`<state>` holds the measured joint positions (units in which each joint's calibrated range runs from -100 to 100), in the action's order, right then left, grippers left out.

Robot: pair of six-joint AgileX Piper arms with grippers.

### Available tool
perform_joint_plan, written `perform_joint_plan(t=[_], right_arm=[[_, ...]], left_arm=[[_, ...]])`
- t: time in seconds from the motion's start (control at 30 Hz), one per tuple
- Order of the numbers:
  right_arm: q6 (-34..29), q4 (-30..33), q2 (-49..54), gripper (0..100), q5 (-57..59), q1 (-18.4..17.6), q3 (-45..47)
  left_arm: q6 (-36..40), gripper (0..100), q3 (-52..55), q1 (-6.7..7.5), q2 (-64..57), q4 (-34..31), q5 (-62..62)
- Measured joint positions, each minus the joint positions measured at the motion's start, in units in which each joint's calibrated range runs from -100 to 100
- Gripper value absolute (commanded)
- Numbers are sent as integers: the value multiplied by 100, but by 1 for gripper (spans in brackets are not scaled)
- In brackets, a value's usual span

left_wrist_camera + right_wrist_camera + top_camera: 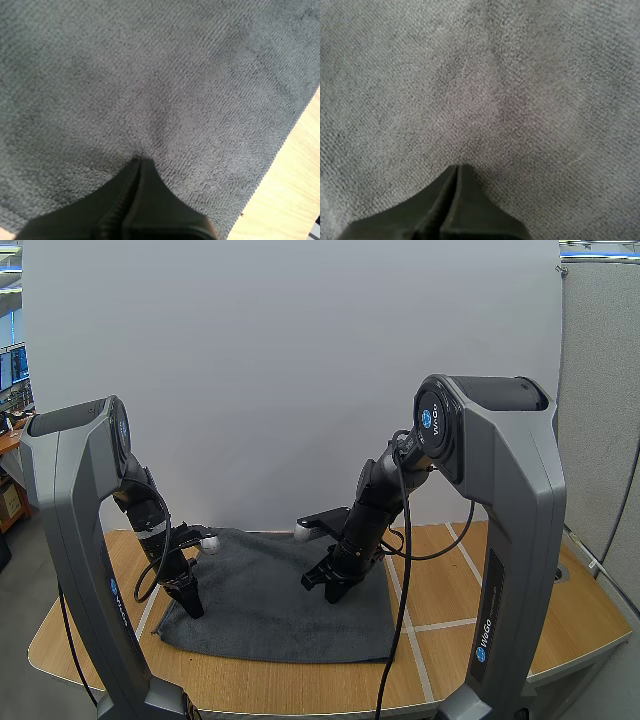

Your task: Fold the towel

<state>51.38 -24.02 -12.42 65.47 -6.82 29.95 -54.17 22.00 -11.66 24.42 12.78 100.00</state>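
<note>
"Where's the towel (pixel 270 615)?"

"Spread flat on the wooden table (pixel 480 570), dark grey, under both arms."

"And the tools?"

"Left tool (pixel 140 162) is clenched, its tips pinching puckered cloth near the towel's left edge. Right tool (pixel 458 167) is likewise clenched on a pucker of cloth, right of the towel's middle."
</note>
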Motion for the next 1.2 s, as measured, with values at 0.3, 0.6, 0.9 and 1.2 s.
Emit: perform_joint_plan(t=[0.3, 0.6, 0.9, 1.2], right_arm=[[0, 40, 289, 0, -234, 0, 565], [49, 105, 822, 0, -22, 0, 1261], [130, 93, 1090, 0, -60, 0, 1721], [204, 27, 1619, 0, 267, 0, 1985]], left_arm=[[-121, 0, 23, 0, 0, -72, 0], [-337, 0, 451, -31, -79, -105, 0], [-396, 0, 642, -45, -167, -117, 0], [-538, 0, 607, -45, -489, -210, 0]])
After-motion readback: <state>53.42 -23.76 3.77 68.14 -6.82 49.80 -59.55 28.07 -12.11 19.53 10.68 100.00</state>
